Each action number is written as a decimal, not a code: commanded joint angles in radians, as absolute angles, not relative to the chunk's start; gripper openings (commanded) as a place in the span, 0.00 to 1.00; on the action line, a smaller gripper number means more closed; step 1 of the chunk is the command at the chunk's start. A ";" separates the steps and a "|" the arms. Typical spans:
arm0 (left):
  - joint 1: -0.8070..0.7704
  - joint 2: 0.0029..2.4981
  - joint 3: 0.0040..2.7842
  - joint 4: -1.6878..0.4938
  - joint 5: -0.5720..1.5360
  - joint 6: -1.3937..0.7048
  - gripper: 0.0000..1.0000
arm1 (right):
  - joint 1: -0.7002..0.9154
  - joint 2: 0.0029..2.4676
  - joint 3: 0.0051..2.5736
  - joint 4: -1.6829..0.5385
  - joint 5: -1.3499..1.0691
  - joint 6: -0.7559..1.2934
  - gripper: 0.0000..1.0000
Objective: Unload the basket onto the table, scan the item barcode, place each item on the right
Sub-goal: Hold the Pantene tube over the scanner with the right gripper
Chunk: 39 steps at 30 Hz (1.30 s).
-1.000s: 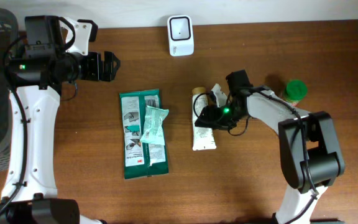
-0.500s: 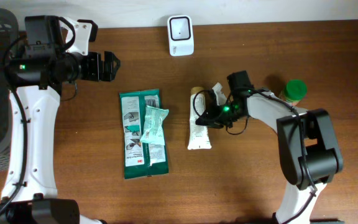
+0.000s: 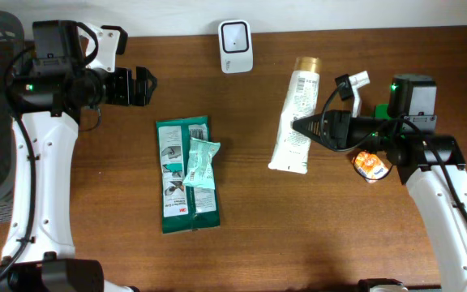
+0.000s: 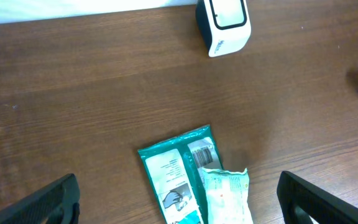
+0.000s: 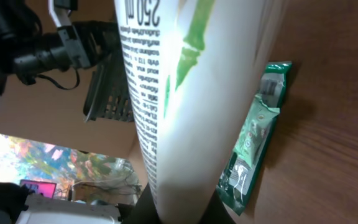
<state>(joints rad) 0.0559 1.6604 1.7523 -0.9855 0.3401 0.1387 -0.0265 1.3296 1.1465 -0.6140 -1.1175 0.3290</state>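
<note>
The right gripper (image 3: 302, 127) is clenching a white plastic tube with a gold cap (image 3: 298, 93), holding it above the brown wooden table (image 3: 339, 243), right of the white box-shaped scanner (image 3: 236, 46); the left gripper (image 3: 145, 86) is hanging wide open and empty.

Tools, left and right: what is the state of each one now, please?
Left tool: open, holding nothing.
Right tool: closed, holding the white tube.
</note>
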 commanded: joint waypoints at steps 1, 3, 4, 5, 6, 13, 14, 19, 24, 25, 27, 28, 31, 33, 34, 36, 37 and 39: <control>0.061 1.655 1.763 -0.987 0.340 0.155 0.99 | 0.024 1.409 1.327 -0.704 -1.017 0.281 0.04; 0.061 1.655 1.763 -0.987 0.340 0.155 0.99 | 0.125 1.549 1.606 -0.925 -0.789 0.156 0.04; 0.061 1.655 1.763 -0.987 0.340 0.155 0.99 | 0.181 1.657 1.797 -1.034 -0.641 0.104 0.04; 0.061 1.655 1.763 -0.987 0.340 0.155 0.99 | 0.215 1.742 1.928 -1.084 -0.551 0.078 0.04; 0.061 1.655 1.763 -0.987 0.340 0.155 0.99 | 0.249 1.837 2.047 -1.097 -0.429 0.052 0.04; 0.061 1.655 1.763 -0.987 0.340 0.155 0.99 | 0.380 2.192 2.119 -0.573 0.411 -0.351 0.04; 0.061 1.655 1.763 -0.987 0.340 0.155 0.99 | 0.382 2.229 2.119 -0.495 0.446 -0.416 0.04; 0.061 1.655 1.763 -0.987 0.340 0.155 0.99 | 0.417 2.429 2.119 -0.156 0.591 -0.787 0.04; 0.061 1.655 1.763 -0.987 0.340 0.155 0.99 | 0.432 2.493 2.119 -0.101 0.643 -0.886 0.04; 0.061 1.655 1.763 -0.987 0.340 0.155 0.99 | 0.432 2.493 2.119 -0.100 0.654 -0.886 0.04; 0.061 1.655 1.763 -0.987 0.340 0.155 0.99 | 0.432 2.493 2.119 -0.097 0.684 -0.886 0.04; 0.061 1.655 1.763 -0.987 0.340 0.155 0.99 | 0.432 2.493 2.119 -0.097 0.709 -0.886 0.04; 0.061 1.655 1.763 -0.987 0.340 0.155 0.99 | 0.434 2.492 2.119 -0.097 0.719 -0.886 0.04; 0.061 1.655 1.763 -0.987 0.340 0.155 0.99 | 0.439 2.474 2.119 -0.101 0.717 -0.882 0.04; 0.061 1.655 1.763 -0.987 0.340 0.155 0.99 | 0.439 2.453 2.119 -0.109 0.707 -0.868 0.04; 0.061 1.655 1.763 -0.987 0.340 0.155 0.99 | 0.438 2.371 2.119 -0.216 0.620 -0.756 0.04; 0.061 1.655 1.763 -0.987 0.340 0.155 0.99 | 0.434 2.303 2.119 -0.306 0.546 -0.652 0.04; 0.061 1.655 1.763 -0.987 0.340 0.155 0.99 | 0.424 2.191 2.119 -0.435 0.411 -0.450 0.04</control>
<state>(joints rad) 0.0559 1.6604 1.7523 -0.9859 0.3401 0.1387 0.4309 2.4123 2.0888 -0.3859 0.5449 -0.7025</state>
